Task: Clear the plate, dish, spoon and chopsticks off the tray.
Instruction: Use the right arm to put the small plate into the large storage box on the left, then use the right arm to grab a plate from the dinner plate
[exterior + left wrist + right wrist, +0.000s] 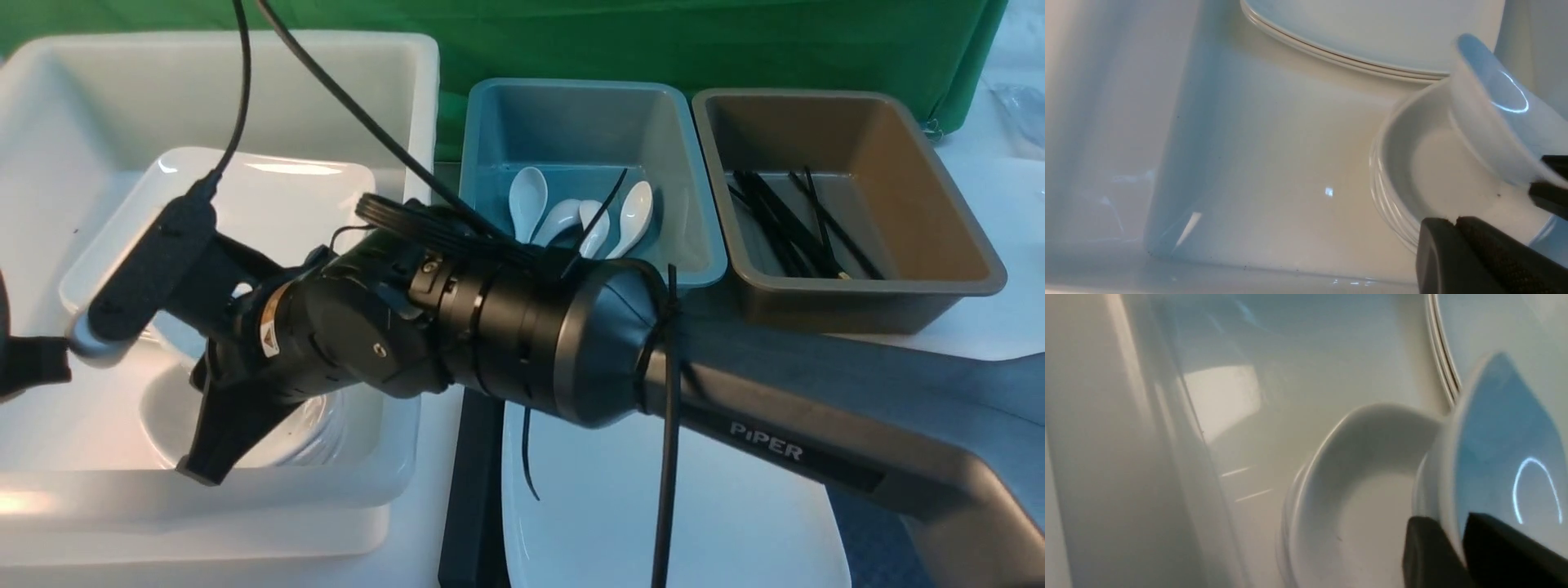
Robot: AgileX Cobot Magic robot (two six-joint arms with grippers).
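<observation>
- You are working in front of a green cloth backdrop (571,37), on a white tabletop (1008,245).
- Your right gripper (1459,539) is reaching across into the large white plastic tub (220,45). Its jaws are standing narrow and pinching the rim of the small white rounded-square dish (1502,457), which is hanging tilted just above the stack of matching small dishes (1355,490).
- Your left gripper (1455,228) is idling fully closed and empty, just beside that stack.
- If you are letting go at this tilt, the dish is likely going to land on its edge and clatter, chip, or slide against the tub wall instead of nesting.
- The two grippers are crowding each other, so any swing is risking a knock to the stack or to the pile of large white plates (1372,36) beside it.
- The wrist views are showing you the pinch and the tilt, which the arm is hiding in the front view.
- Only the front view is showing what is waiting: the large glossy white square plate (735,523) lying on the black plastic tray (465,506) under the right arm. It is also showing white soup spoons (526,196) in the teal tub (571,84) and black chopsticks (775,220) in the brown tub (898,155).
</observation>
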